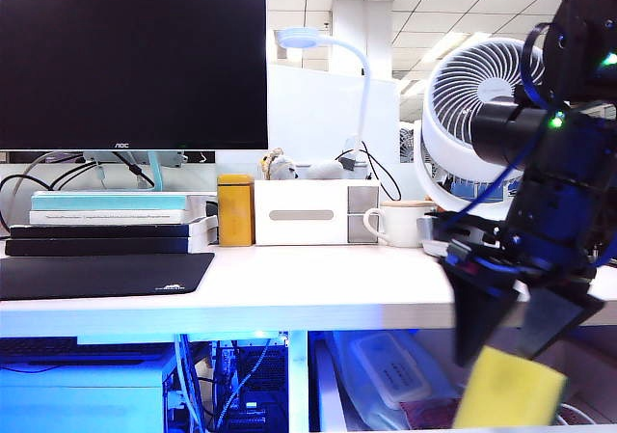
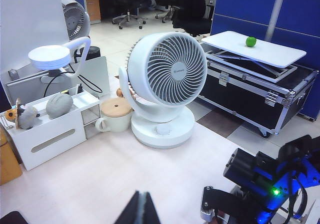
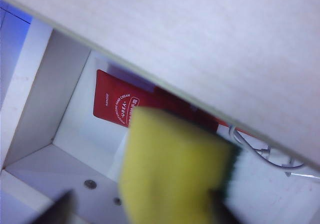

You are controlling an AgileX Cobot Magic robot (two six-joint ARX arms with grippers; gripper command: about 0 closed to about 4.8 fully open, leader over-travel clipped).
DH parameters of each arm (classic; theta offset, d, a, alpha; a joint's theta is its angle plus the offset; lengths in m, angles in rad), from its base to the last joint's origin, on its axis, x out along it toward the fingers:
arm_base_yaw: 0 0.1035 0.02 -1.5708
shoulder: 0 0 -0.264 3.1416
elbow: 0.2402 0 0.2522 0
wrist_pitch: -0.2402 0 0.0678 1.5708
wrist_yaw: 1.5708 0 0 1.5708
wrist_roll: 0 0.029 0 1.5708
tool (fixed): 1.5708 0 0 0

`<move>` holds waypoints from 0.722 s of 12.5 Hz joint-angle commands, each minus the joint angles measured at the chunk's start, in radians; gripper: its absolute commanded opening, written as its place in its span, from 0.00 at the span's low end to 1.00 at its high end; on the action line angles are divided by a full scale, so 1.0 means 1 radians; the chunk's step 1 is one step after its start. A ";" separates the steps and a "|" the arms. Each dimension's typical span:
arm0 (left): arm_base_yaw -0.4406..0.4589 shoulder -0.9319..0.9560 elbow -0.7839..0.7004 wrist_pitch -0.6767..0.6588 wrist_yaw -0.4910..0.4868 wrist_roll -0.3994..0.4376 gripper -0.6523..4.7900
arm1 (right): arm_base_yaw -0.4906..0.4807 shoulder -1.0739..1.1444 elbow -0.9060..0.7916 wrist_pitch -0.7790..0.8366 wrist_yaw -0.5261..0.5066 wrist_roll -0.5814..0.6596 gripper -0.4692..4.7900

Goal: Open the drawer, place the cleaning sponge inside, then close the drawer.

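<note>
Right pincer (image 1: 516,322) hangs below the tabletop's front edge near the right-hand end, pointing down over the open drawer (image 3: 60,129). Its two dark fingers stand spread, the cleaning sponge (image 1: 509,391) just below their tips; they have let go of it, and the falling sponge is blurred in both views that show it. Left pincer (image 2: 143,210) sits above the tabletop (image 2: 110,174), only its dark tips showing, pressed together with nothing between them.

Exterior view: gives the front of the tabletop and the sponge as a plain yellow block just under the right pincer's fingertips. Drawer interior partly readable here.

Right wrist view: looks down into the drawer, which the exterior view shows only in part. White flat inner walls and floor, smooth, with two small round screw heads. A red packet (image 3: 117,104) with white print lies flat on the floor, part-hidden under the tabletop's pale wood-grain underside edge. A thin grey cable (image 3: 255,151) loops near it. Sponge is soft-looking yellow foam with a thin dark green layer along one side, above the drawer floor.

Left wrist view: white round fan (image 2: 165,84) with ribbed grille, white mug (image 2: 116,115) with a cork lid, white desktop box (image 2: 50,134).
</note>
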 commanded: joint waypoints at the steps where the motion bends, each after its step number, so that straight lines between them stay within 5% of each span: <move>1: 0.000 -0.001 0.006 0.010 0.001 0.003 0.11 | 0.000 -0.006 0.051 -0.088 -0.003 0.000 1.00; 2: 0.000 -0.001 0.006 0.010 0.001 0.003 0.11 | 0.000 -0.006 0.069 -0.116 -0.003 0.000 1.00; 3: 0.000 -0.001 0.006 0.010 0.001 0.003 0.11 | 0.000 -0.006 0.097 -0.166 -0.008 0.000 0.19; 5: 0.000 -0.001 0.006 0.010 0.001 0.003 0.11 | 0.000 -0.006 0.140 -0.225 -0.012 0.001 0.10; 7: 0.000 -0.001 0.006 0.010 0.001 0.003 0.11 | 0.000 -0.006 0.164 -0.278 -0.029 0.011 1.00; 8: 0.000 -0.001 0.006 0.010 0.001 0.003 0.11 | 0.000 -0.006 0.164 -0.296 -0.026 0.010 1.00; 9: 0.000 -0.001 0.006 0.010 0.001 0.003 0.11 | 0.000 -0.006 0.164 -0.313 -0.026 0.010 0.80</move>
